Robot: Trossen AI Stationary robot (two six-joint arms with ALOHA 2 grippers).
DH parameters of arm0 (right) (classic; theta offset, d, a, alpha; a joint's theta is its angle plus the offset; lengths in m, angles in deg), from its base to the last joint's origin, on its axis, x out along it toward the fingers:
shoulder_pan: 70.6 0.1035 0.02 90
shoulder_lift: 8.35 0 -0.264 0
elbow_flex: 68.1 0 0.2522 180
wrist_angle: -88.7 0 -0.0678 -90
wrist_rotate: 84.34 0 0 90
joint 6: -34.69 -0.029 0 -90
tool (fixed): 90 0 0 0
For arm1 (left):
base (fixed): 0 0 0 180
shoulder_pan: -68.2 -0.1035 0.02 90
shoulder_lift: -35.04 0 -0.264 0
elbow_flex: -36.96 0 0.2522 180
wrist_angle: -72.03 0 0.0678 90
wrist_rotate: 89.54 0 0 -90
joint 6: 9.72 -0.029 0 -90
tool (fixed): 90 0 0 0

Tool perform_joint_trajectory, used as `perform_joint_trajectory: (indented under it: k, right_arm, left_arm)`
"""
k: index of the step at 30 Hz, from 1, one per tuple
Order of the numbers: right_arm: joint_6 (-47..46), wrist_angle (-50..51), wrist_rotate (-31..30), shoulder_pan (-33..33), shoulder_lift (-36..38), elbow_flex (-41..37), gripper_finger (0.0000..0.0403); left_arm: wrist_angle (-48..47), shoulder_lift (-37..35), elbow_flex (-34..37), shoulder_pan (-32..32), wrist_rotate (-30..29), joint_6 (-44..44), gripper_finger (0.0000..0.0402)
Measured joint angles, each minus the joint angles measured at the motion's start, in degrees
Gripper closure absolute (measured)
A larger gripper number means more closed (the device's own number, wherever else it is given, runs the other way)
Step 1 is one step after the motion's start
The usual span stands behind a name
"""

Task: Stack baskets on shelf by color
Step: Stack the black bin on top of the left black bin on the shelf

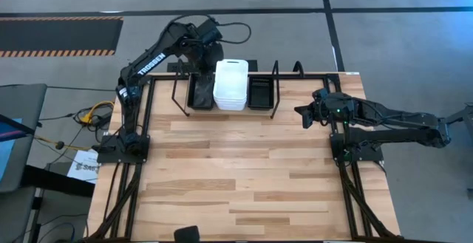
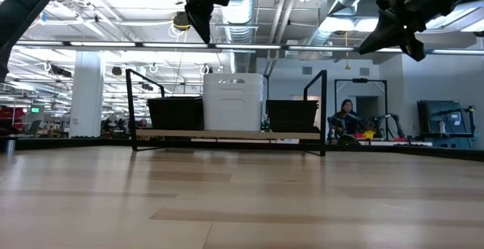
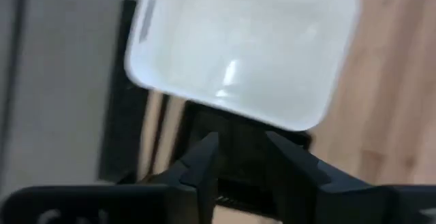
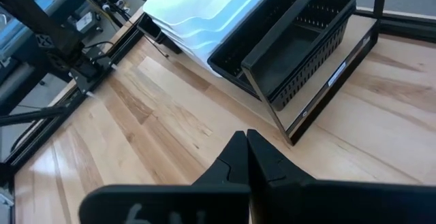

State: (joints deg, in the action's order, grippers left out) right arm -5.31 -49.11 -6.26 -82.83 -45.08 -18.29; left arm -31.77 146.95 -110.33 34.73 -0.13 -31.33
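The shelf [image 1: 275, 89] stands at the table's far edge. On its wood base [image 2: 227, 135] sit a black basket stack [image 1: 199, 93] on the left, a taller stack of white baskets [image 1: 230, 85] in the middle and a black basket [image 1: 260, 92] on the right. My left gripper [image 1: 208, 49] hangs high over the far left of the shelf, open and holding nothing. Its wrist view shows the fingers [image 3: 204, 159] above the left black basket [image 3: 235, 132], with the white basket [image 3: 245, 47] beside it. My right gripper [image 4: 246, 149] waits shut, raised above the table's right side.
Bare wood tabletop [image 1: 244, 169] spreads from the shelf to the near edge. The shelf's upright loops [image 2: 324, 105] rise at its ends. A person [image 2: 344, 120] sits in the room beyond the table. A small dark object [image 1: 186, 233] lies at the near edge.
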Motion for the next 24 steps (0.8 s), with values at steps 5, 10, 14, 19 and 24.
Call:
perform_joint_trajectory:
  k: [5, 10, 14, 19, 24]
  right_arm:
    - [1.2, 0.0, 0.1, 0.1, 0.0, 0.0, 0.04]
    - [1.7, 0.0, 0.3, 1.0, 0.0, 0.0, 0.04]
    - [3.8, 0.0, 0.3, 1.9, 0.0, 0.0, 0.04]
    - [4.3, -0.1, 0.3, 1.9, 0.0, 0.0, 0.04]
    - [4.5, 0.0, 0.3, 2.0, 0.0, 0.0, 0.04]
  left_arm:
    - [0.0, 0.0, 0.0, 2.1, -5.3, 0.9, 0.0379]
    - [0.1, 0.0, 0.1, 4.0, -8.4, 4.7, 0.0399]
    - [0.2, 0.0, 1.1, 3.1, -16.0, 3.8, 0.0401]
    - [0.0, -0.1, 5.5, -2.6, -1.6, 7.1, 0.0401]
    - [3.3, 0.0, 14.2, -6.3, -0.9, 7.1, 0.0401]
